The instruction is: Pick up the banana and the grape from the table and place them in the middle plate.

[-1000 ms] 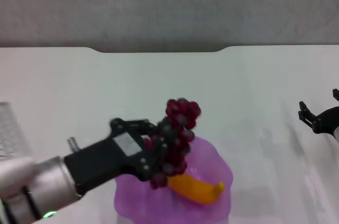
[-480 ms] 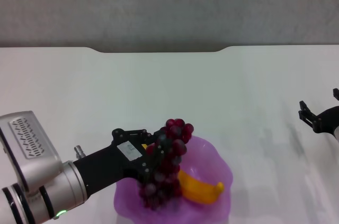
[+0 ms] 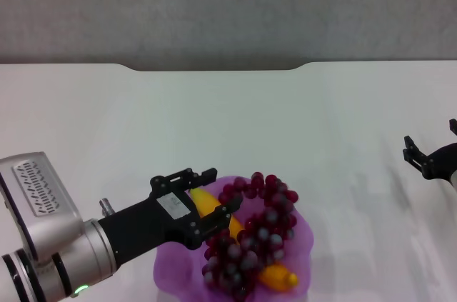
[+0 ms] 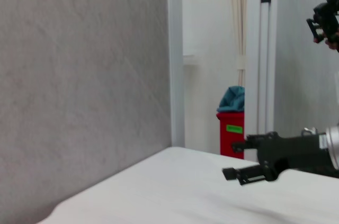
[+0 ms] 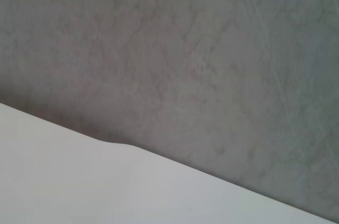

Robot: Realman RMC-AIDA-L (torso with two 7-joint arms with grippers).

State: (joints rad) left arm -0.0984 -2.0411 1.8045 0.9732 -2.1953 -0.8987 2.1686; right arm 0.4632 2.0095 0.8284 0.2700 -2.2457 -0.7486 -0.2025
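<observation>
The purple scalloped middle plate [image 3: 177,268] sits on the white table [image 3: 143,116] at the near centre. The grape bunch [image 3: 253,239] lies in the plate, across the yellow banana [image 3: 212,208], whose other end [image 3: 280,278] shows past the grapes. My left gripper [image 3: 223,191] is open over the plate's left part, just left of the grapes, holding nothing. My right gripper [image 3: 430,151] is open and empty, parked at the far right above the table. It also shows in the left wrist view [image 4: 249,173].
The table's notched far edge [image 3: 214,68] meets a grey wall [image 3: 228,9]. A red bin [image 4: 230,128] stands off the table in the left wrist view. The right wrist view shows only table [image 5: 79,181] and wall.
My left gripper lowered the grape bunch into the plate and opened. The grapes dropped out and now lie across the banana. The right arm has not moved.
</observation>
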